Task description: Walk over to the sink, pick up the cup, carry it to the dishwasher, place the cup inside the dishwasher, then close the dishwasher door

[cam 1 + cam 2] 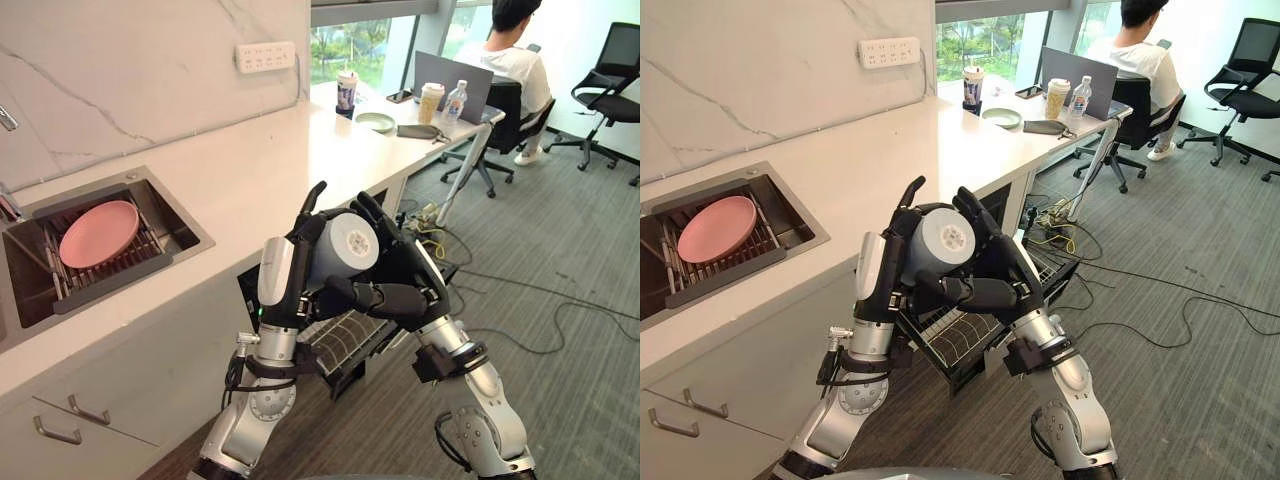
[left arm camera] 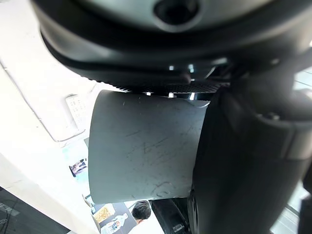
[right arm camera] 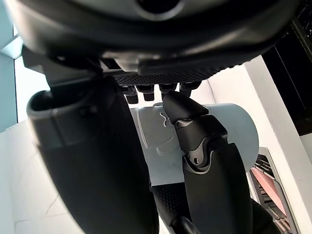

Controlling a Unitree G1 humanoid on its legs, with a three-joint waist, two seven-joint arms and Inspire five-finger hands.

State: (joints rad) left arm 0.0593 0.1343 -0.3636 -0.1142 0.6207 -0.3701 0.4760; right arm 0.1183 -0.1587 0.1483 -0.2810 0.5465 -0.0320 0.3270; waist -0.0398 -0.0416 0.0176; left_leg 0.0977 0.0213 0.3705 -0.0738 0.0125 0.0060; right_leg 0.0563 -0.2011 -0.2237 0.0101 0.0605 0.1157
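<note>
Left eye view: clasps a pale grey round cup [image 1: 345, 245] between both hands, tipped on its side with the base toward the camera, above the wire rack of the open dishwasher [image 1: 345, 340]. Left hand [image 1: 283, 268] against the cup's left side, fingers curled over the top. Right hand [image 1: 395, 290] open against the cup from the right, thumb crossing under the base. Farther left, a steel sink [image 1: 190, 238] set in the white table [image 1: 270, 160], with a round pink plate [image 1: 98, 232] on its rack.

Right eye view: same two-handed clasp, cup well above the rack.

Left wrist view: grey cup wall tight against the dark palm.

Right wrist view: open against the cup, thumb across its side.
</note>
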